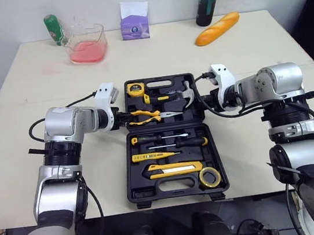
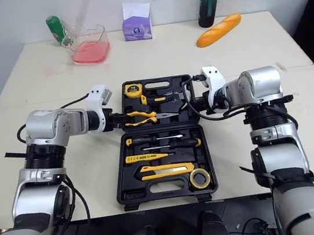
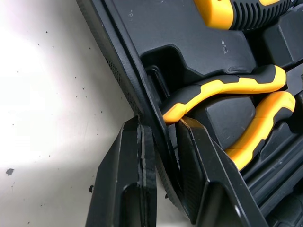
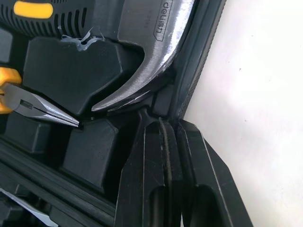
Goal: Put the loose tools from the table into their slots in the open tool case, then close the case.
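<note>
**A:** Head view?
**B:** The tool case is at the worktop's 6 o'clock. The left tool pinches the lid at 9, the right tool at 3.
**A:** Wrist views?
**B:** The lid's edge lies between the fingers. Best to swing both sides evenly toward 6.

The left arm and right arm share one build: rounded silver-grey metal housings stacked between black ribbed collars, with darker grey shells lower down. Thin black cables loop beside the joints. A white angular camera mount caps each wrist. The left gripper and right gripper have flat, matte black fingers with bevelled tips.
</note>
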`<control>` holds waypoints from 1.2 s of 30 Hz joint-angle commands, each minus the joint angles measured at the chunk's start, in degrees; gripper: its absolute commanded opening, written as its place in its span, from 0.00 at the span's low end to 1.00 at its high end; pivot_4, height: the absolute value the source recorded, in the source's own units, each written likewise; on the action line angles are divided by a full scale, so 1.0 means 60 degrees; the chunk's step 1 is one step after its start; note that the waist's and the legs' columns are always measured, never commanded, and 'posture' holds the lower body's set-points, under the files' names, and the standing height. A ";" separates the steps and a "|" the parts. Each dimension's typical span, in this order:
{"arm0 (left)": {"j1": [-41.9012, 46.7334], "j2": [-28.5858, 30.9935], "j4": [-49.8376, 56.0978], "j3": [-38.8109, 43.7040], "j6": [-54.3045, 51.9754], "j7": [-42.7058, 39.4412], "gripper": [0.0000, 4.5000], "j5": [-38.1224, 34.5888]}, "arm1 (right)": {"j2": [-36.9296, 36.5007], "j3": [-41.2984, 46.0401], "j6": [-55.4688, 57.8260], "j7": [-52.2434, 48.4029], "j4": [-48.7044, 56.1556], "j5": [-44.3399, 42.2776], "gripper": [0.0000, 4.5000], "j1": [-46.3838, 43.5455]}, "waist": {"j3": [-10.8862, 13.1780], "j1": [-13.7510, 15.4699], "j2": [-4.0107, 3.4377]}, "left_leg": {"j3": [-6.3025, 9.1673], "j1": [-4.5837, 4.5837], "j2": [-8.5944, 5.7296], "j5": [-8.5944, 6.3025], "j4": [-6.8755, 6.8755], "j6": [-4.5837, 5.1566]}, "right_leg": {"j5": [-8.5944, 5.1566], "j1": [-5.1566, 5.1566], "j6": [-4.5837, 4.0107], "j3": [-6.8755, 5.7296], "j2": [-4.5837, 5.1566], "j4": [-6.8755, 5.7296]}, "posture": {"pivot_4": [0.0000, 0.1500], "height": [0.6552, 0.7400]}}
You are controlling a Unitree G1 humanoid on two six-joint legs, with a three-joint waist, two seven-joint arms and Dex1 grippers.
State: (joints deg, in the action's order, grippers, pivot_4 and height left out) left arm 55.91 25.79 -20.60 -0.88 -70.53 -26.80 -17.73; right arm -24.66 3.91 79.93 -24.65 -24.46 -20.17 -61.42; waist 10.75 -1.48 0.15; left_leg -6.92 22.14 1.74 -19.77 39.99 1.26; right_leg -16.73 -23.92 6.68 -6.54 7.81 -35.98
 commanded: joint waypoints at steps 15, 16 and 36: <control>-0.1557 -0.0469 0.1078 0.1217 0.7602 0.0834 0.01 0.1170 | -0.0146 -0.0247 -1.0597 -0.0358 0.1713 0.2087 0.00 0.3491 | 0.0001 -0.0066 0.0001 | -0.0038 0.0108 -0.0029 0.0000 -0.0031 -0.0005 | 0.0002 -0.0140 0.0002 0.0013 -0.0017 0.0011 | 1.00 1.00; -0.1917 -0.0230 0.1207 0.0787 0.8805 0.0640 0.00 0.1695 | -0.0296 -0.0397 -1.1799 -0.0363 0.1508 0.2450 0.00 0.3798 | 0.0001 -0.0063 0.0001 | -0.0039 0.0106 -0.0029 0.0001 -0.0026 -0.0005 | 0.0002 -0.0138 0.0002 0.0013 -0.0017 0.0009 | 1.00 1.00; -0.5683 0.0916 0.1585 0.0312 1.4221 0.0572 0.00 0.3118 | -0.2515 -0.2426 -2.1400 0.1945 -0.2901 0.6789 0.00 0.5378 | -0.0017 -0.0038 0.0031 | -0.0056 -0.0032 0.0039 0.0014 -0.0015 0.0014 | 0.0030 -0.0002 -0.0028 0.0034 -0.0003 0.0018 | 1.00 1.00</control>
State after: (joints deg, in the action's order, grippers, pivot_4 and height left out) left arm 23.18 28.66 -11.46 -2.73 15.32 -23.11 1.30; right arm -37.10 -10.87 -49.75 -12.45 -36.94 18.08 -31.68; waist 10.65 -1.71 0.33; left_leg -7.24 21.73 1.97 -19.70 39.85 1.36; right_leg -16.55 -23.69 6.51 -6.37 7.80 -35.80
